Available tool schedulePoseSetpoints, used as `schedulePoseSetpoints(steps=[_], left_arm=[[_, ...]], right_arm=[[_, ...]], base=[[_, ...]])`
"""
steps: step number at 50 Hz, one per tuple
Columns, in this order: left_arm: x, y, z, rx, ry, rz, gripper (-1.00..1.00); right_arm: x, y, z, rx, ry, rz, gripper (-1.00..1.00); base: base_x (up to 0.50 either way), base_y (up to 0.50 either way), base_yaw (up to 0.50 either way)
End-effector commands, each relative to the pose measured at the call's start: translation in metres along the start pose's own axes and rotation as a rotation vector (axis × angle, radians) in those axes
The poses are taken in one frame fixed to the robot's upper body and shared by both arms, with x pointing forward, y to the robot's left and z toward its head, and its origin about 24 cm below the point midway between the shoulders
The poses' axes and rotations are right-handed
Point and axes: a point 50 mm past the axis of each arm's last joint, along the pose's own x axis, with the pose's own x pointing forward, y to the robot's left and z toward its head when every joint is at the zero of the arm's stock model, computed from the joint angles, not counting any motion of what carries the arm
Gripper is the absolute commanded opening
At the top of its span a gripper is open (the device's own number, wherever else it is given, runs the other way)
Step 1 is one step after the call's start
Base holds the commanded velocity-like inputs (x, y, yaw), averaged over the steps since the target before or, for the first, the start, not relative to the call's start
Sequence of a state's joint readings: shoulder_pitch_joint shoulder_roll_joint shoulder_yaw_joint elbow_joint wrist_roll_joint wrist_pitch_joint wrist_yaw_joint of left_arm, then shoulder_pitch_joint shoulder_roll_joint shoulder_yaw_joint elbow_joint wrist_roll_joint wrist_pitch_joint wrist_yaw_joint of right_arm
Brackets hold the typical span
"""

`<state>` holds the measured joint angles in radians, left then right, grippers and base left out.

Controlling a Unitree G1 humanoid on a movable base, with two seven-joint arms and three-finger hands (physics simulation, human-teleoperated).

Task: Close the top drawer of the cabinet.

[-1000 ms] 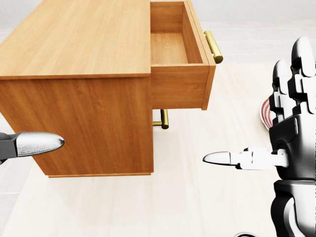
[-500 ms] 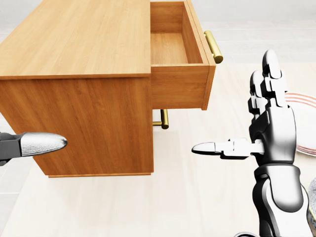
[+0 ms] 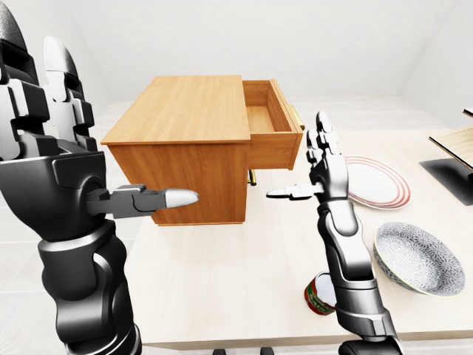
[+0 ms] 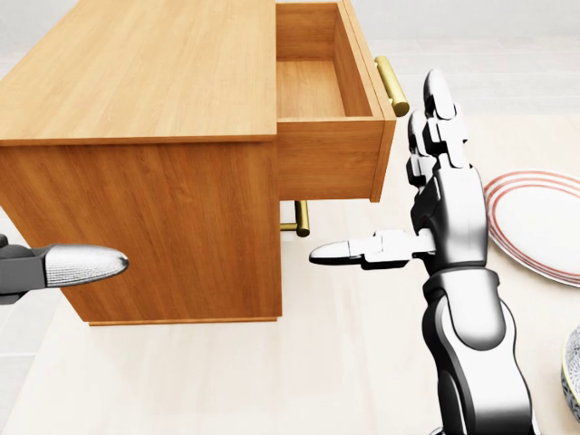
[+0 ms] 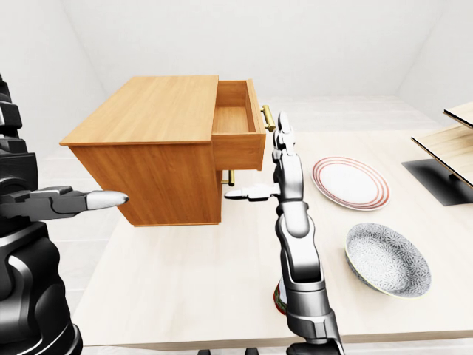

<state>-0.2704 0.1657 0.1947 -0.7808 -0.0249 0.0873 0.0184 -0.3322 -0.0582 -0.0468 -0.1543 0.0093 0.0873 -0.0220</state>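
The wooden cabinet (image 4: 145, 100) stands on the table at the head view's left. Its top drawer (image 4: 326, 109) is pulled out to the right and is empty, with a brass handle (image 4: 392, 86) on its face. A lower brass handle (image 4: 302, 219) shows under it. My right hand (image 4: 426, 190) is open, fingers upright and thumb pointing left, just right of the drawer face and apart from it. My left hand (image 3: 59, 140) is open and raised at the left of the left-eye view, its thumb (image 4: 82, 265) over the cabinet's side.
A white plate with red rings (image 4: 539, 222) lies right of my right hand. A patterned bowl (image 5: 388, 260) sits nearer the table's edge. A red can (image 3: 318, 292) stands behind my right forearm. A dark stand with wooden shelves (image 5: 443, 174) is at the far right.
My right hand has moved left and up toward the drawer's face, uncovering the plate. My left hand has barely shifted.
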Motion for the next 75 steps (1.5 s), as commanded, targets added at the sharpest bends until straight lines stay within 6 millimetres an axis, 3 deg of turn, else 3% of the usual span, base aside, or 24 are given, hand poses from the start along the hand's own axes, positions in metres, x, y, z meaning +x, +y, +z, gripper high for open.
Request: schedulePoseSetpoints(steps=[1,4,13,24,35,43,53,59,75], left_arm=[[-0.001,0.001,0.001,-0.018,-0.002,0.008,1.0],[-0.001,0.001,0.0,-0.018,0.001,0.007,1.0],[-0.001,0.0,-0.001,-0.018,0.007,0.004,1.0],[-0.001,0.0,-0.004,-0.016,0.019,-0.001,1.0],[-0.001,-0.001,-0.003,-0.016,0.015,-0.003,1.0],[-0.001,-0.002,-0.002,-0.011,0.011,-0.009,1.0],[-0.001,-0.003,0.0,-0.013,0.002,-0.017,1.0],[-0.002,-0.003,-0.004,-0.011,0.024,-0.021,1.0],[-0.002,-0.003,-0.003,-0.012,0.019,-0.02,1.0]], right_arm=[[0.008,0.02,-0.003,-0.01,0.011,0.073,1.0],[0.011,0.023,0.0,-0.005,0.002,0.078,1.0],[0.015,0.022,-0.028,0.011,0.122,0.064,1.0],[0.026,0.016,-0.029,0.023,0.137,0.029,1.0],[0.033,0.012,-0.048,0.015,0.225,0.008,1.0],[0.036,0.015,-0.047,0.008,0.223,0.018,1.0],[0.031,0.031,-0.017,0.004,0.084,0.079,1.0],[0.031,0.037,-0.014,0.006,0.075,0.096,1.0],[0.024,0.054,-0.035,0.027,0.167,0.138,1.0]], base=[[0.0,0.0,0.0],[0.0,0.0,0.0],[0.0,0.0,0.0],[0.0,0.0,0.0],[0.0,0.0,0.0],[0.0,0.0,0.0],[0.0,0.0,0.0],[0.0,0.0,0.0],[0.0,0.0,0.0]])
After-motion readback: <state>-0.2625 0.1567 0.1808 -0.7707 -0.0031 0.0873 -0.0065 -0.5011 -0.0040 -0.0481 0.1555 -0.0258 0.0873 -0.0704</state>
